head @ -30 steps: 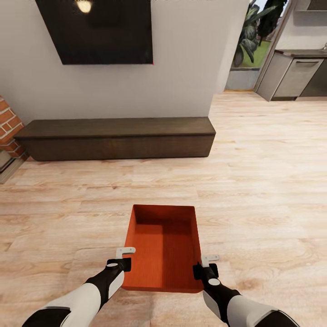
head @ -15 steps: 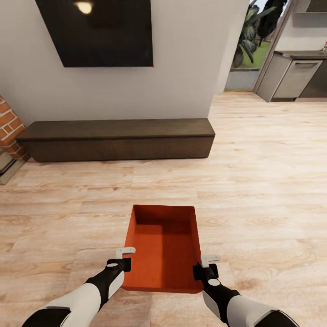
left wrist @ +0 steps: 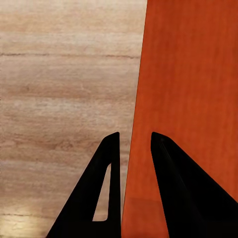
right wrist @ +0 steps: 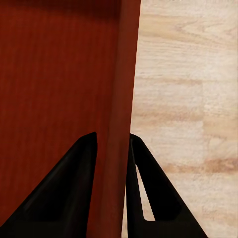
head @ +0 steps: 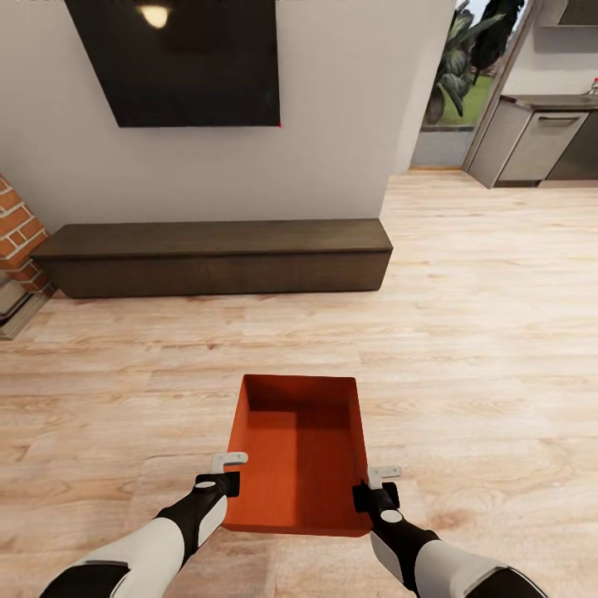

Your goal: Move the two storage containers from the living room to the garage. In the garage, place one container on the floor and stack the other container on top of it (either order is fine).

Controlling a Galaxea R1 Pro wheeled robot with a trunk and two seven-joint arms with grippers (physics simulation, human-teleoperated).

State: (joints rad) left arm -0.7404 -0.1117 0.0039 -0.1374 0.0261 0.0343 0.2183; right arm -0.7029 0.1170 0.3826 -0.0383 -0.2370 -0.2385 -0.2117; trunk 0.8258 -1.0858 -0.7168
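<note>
One orange-red storage container [head: 299,448], open-topped and empty, hangs just in front of me over the light wood-plank floor [head: 465,332] of the living room. My left gripper [head: 228,470] is shut on its left wall near the close end, and my right gripper [head: 378,486] is shut on its right wall. In the left wrist view the gripper [left wrist: 135,135] straddles the thin edge of the container [left wrist: 193,89]. In the right wrist view the gripper [right wrist: 113,135] pinches the wall of the container [right wrist: 54,74] from both sides.
A long dark low bench [head: 216,256] runs along the off-white wall ahead, under a black TV [head: 178,58]. A brick corner [head: 17,241] sits at the far left. To the right the floor opens toward grey kitchen cabinets [head: 540,141] and a doorway with plants [head: 453,75].
The whole view has shifted slightly, with the TV and bench sitting a little lower in the picture, so the camera has moved. The container stays held the same way by both grippers.
</note>
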